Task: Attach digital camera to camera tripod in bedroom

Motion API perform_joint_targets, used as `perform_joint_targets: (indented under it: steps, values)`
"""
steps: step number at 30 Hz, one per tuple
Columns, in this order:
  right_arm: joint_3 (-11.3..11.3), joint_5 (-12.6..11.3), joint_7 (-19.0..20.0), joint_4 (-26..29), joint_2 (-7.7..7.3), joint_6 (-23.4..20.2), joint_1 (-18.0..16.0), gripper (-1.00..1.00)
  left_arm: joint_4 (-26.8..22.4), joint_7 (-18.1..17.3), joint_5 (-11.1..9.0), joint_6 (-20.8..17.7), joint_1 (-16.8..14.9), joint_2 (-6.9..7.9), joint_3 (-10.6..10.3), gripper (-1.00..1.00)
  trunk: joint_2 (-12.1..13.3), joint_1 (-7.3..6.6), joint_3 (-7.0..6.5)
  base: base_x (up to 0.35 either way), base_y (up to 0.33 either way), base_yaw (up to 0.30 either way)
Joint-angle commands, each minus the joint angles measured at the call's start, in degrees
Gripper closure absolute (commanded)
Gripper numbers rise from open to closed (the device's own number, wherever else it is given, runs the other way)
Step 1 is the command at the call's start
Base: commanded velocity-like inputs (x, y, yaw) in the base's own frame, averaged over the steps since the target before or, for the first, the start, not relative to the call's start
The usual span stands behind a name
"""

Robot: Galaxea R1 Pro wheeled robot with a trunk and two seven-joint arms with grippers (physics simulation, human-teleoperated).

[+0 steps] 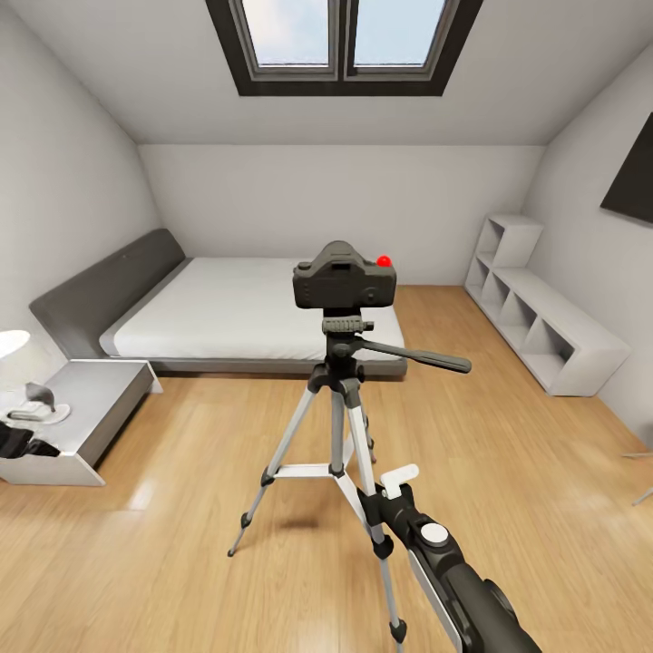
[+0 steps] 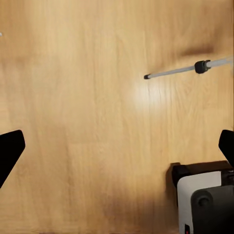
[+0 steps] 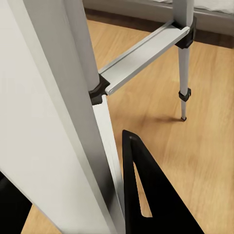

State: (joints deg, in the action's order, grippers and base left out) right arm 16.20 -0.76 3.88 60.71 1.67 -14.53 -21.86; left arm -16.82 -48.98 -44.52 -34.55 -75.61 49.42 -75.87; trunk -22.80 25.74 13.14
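Note:
The digital camera, black with a red button, sits on the head of the camera tripod in the middle of the bedroom's wood floor. The tripod stands upright on its silver legs, and its black pan handle points right. My right gripper is low beside the tripod's front leg. In the right wrist view the right gripper is open, its black finger beside the silver leg that runs between the fingers. My left gripper hangs open over bare floor, with a tripod leg beyond it.
A low grey bed lies behind the tripod. A grey nightstand with a white lamp stands at the left. A white cubby shelf lines the right wall. A skylight is overhead.

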Motion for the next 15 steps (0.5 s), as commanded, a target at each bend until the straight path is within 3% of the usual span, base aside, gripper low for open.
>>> perform_joint_targets:
  steps: [1, 4, 8, 10, 11, 15]
  values:
    - [-0.11, 0.84, 0.07, 0.02, 0.00, -0.31, -0.02, 1.00, 0.58, 0.03, -0.49, 0.29, 1.39, -0.44, -0.25, -1.00, -0.12, 0.04, 0.12, 0.000, 0.000, 0.000]
    - [-0.11, 0.85, 0.07, 0.02, 0.00, -0.32, 0.00, 1.00, 2.90, 0.42, -0.57, 2.29, 5.84, -2.47, -0.25, -1.00, -0.12, 0.04, 0.12, 0.000, 0.000, 0.000]
    - [-0.11, 0.82, 0.07, 0.07, 0.00, -0.32, -0.01, 1.00, 6.74, 1.41, -0.62, 4.77, 11.55, -6.27, -0.25, -1.00, -0.12, 0.04, 0.12, 0.000, 0.000, 0.000]
    - [-0.11, 0.81, 0.07, 0.11, 0.00, -0.36, 0.00, 1.00, 8.92, 2.12, -0.65, 5.90, 14.16, -8.62, -0.23, -1.00, -0.12, 0.04, 0.12, 0.000, 0.000, 0.000]
    - [-0.11, 0.80, 0.07, 0.17, -0.01, -0.39, -0.01, 1.00, 11.11, 2.99, -0.70, 6.97, 16.72, -11.10, -0.20, -1.00, -0.12, 0.04, 0.12, 0.000, 0.000, 0.000]
    - [-0.11, 0.81, 0.07, 0.24, -0.05, -0.48, 0.02, 1.00, 14.30, 5.83, -0.96, 8.94, 21.59, -15.88, -0.14, -1.00, -0.12, 0.04, 0.12, 0.000, 0.000, 0.000]
